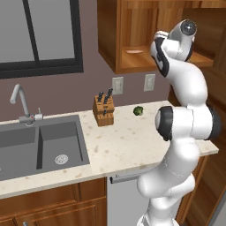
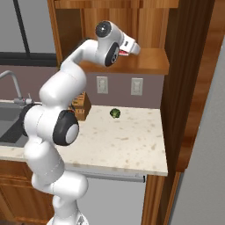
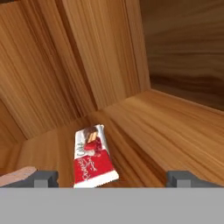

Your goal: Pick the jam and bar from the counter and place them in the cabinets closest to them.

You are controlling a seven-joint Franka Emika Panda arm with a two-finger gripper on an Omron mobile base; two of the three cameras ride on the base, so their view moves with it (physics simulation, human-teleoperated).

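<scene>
On the lower shelf of the open wall cabinet (image 3: 175, 127), the bar (image 3: 92, 157) lies flat on the wood, a slim red-and-white packet with one short end toward the gripper (image 3: 113, 178) and the other pointing toward the back corner. It looks light and thin, probably a crinkly, somewhat slippery wrapper over a stiff core, so it should slide easily if nudged and would be best taken across its narrow width near the middle, not by the sealed ends, which would likely fold. The gripper stands wide open, its two dark fingertips (image 3: 43, 178) far apart with the packet between them but nearer the left one, and nothing is held. A pale pink flat thing (image 3: 17, 176) sits at the near left edge of the hand view, just beside the packet's end. In the base views the arm (image 1: 185, 123) rises from beside the tabletop (image 1: 128, 141), bends at the elbow and reaches its wrist up and forward into the cabinet opening. I cannot find the jam in these views.
</scene>
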